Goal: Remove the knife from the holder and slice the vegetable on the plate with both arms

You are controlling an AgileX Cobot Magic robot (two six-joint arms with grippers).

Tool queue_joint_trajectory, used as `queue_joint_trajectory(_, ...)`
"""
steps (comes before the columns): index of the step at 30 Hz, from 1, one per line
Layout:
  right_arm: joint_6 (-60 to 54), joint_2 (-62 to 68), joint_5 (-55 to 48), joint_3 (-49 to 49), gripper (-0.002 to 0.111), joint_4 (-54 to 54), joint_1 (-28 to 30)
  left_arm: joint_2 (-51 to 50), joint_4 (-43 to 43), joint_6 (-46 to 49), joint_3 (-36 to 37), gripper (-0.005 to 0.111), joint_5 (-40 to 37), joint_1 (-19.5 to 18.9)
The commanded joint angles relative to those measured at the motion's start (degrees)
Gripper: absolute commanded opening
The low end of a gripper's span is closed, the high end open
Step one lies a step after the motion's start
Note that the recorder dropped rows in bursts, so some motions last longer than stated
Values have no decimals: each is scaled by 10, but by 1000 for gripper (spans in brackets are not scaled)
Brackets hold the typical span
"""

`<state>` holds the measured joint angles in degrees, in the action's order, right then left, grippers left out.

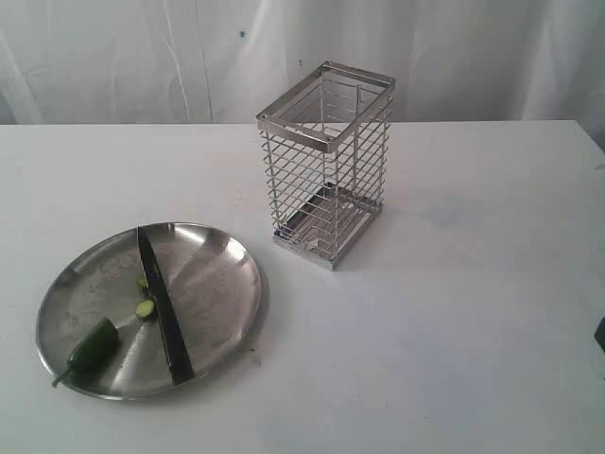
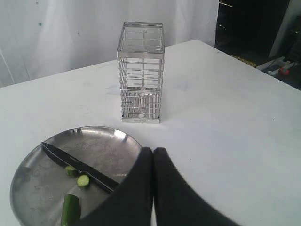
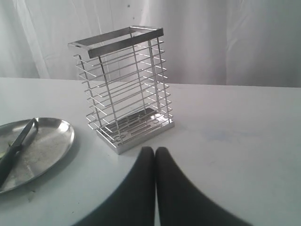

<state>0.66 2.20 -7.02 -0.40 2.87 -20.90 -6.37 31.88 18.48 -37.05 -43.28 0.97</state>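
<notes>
Mia: What is the plate [image 1: 236, 276] like?

Ben: It is round, wide and shallow, made of dull grey metal with a raised rim. It lies on the white surface [image 1: 454, 322]. There are faint marks on it near the far rim, too blurry to read.

Mia: Where is the knife [image 1: 163, 303]?

Ben: It lies flat across the plate. The blade is dark, thin and pointed, and its tip is by the far rim. The black handle reaches the near rim.

Mia: And the pepper [image 1: 93, 345]?

Ben: The big piece is shiny and green, on the plate on the left of the knife. Its thin stem pokes over the rim. Two small round slices [image 1: 145, 308], pale green inside, lie right beside the blade.

Mia: What about the holder [image 1: 326, 161]?

Ben: It is a tall box of shiny wire bars with a flat metal rim on top. It stands upright on the surface, apart from the plate, behind it and to the right.

Mia: What are the claws doing?

Ben: The left claw [image 2: 153, 151] is black and smooth, with its two fingers pressed together well short of the plate. The right claw [image 3: 155, 151] is also pressed together, above the surface in front of the holder. Neither pinches anything.
</notes>
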Motion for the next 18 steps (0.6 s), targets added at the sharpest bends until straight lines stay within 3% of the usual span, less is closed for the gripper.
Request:
queue_joint_trajectory(1, -7, -22, -52, 4, 0, -2, 9, 4, 6, -5, 3, 0, -3, 3)
queue_joint_trajectory(18, -7, -22, -56, 4, 0, 1, 9, 4, 6, -5, 3, 0, -3, 3)
